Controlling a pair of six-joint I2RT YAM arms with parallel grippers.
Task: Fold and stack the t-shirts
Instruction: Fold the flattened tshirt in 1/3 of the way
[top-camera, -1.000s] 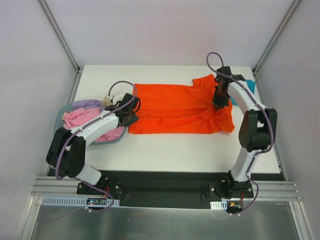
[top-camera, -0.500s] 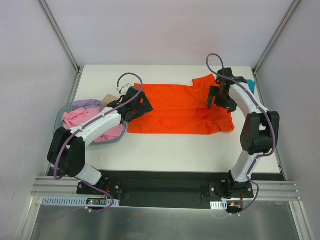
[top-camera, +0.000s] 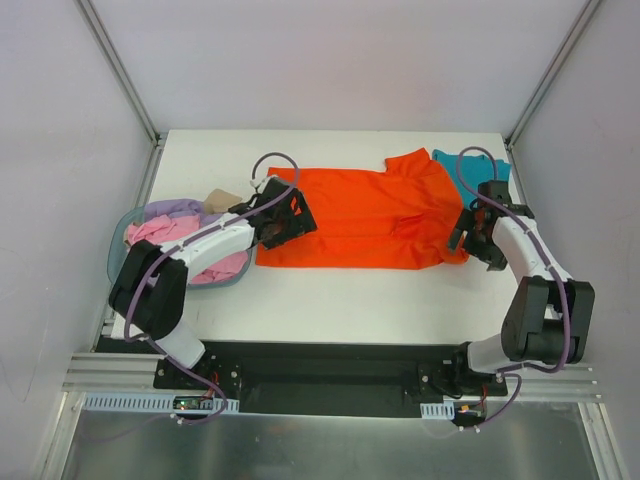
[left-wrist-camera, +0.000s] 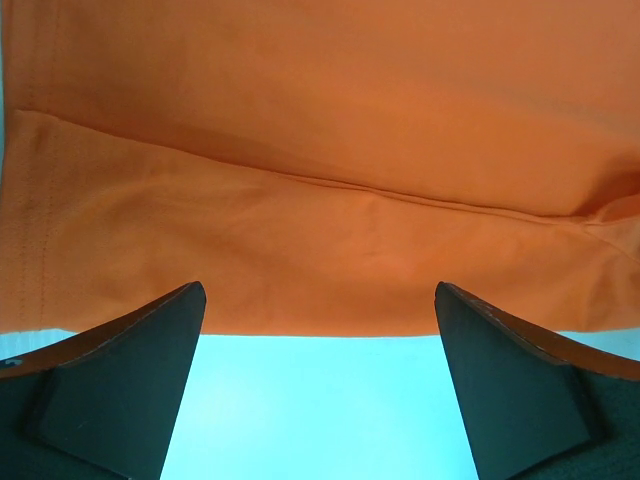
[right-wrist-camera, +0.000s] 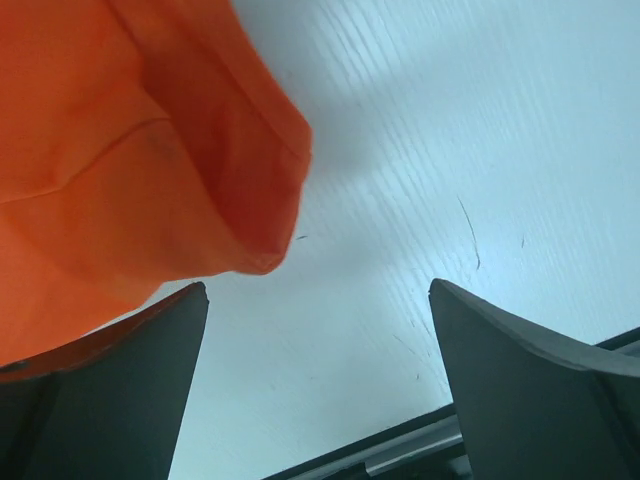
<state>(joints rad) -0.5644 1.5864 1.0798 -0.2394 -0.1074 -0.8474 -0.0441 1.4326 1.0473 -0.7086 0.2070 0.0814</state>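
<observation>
Backed off the orange-red t-shirt (top-camera: 360, 215), the right gripper (top-camera: 468, 238) gapes wide and empty, like the left gripper (top-camera: 296, 218).

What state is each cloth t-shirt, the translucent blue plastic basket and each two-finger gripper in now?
Bright orange-red cloth t-shirt: partly folded, its near side folded over lengthwise.
Teal cloth t-shirt: lying flat in the far right corner.
Translucent blue plastic basket: holding a crumpled pink shirt and lavender shirt.
Left gripper: open, empty.
Right gripper: open, empty.
</observation>
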